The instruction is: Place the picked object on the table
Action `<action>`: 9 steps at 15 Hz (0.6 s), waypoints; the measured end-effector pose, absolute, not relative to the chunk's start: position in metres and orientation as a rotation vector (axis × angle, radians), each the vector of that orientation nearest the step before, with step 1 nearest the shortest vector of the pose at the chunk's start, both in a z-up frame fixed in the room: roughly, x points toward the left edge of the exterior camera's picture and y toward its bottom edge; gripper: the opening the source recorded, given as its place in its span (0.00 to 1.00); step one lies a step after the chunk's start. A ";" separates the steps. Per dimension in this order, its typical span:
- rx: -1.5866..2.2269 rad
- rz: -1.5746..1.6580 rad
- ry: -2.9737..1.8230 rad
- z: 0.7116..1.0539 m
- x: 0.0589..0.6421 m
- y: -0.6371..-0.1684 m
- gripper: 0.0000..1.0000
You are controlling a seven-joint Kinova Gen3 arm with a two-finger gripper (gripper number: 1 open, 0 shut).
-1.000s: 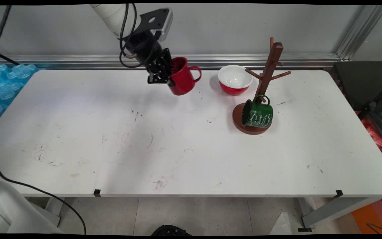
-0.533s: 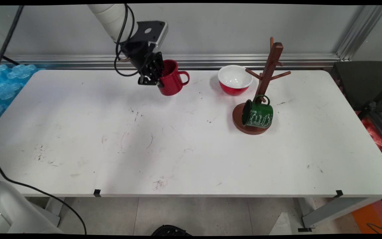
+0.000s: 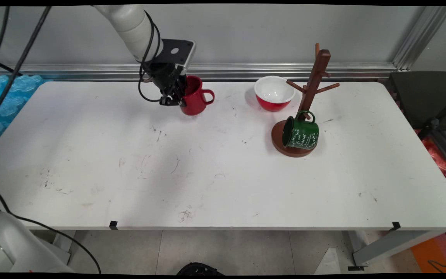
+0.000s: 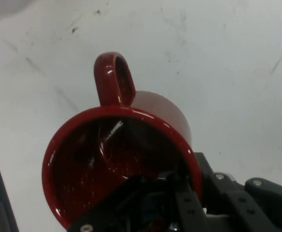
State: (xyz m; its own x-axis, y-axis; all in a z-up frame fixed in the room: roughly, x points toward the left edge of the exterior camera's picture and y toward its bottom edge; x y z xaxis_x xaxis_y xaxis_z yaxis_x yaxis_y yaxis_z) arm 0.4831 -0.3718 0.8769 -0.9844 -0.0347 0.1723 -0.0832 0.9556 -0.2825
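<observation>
My gripper is shut on the rim of a red mug at the back of the white table, left of centre. The mug stands nearly upright, its base at or just above the table top, and its handle points right. In the hand view the red mug fills the middle, its mouth facing the camera and its handle at the top. One finger sits inside the mug and the other outside its wall.
A red bowl with a white inside sits right of the mug. Beside it stands a brown wooden mug tree, with a green mug hanging low over its round base. Blue bubble wrap lies off the table's left end.
The arm has carried the red mug left and down toward the table top. The mug has turned from tilted to nearly upright.
</observation>
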 end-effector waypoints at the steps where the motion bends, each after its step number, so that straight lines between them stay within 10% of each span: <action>1: 0.102 0.439 -2.944 0.874 0.483 -0.372 0.00; 9: 0.288 0.437 -2.940 0.848 0.473 -0.373 0.00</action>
State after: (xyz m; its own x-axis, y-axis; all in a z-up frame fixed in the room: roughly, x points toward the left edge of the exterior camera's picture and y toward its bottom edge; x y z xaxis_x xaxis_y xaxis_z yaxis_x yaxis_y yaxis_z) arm 0.4727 -0.3734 0.8482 -0.9695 -0.1661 0.1805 -0.2114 0.9389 -0.2716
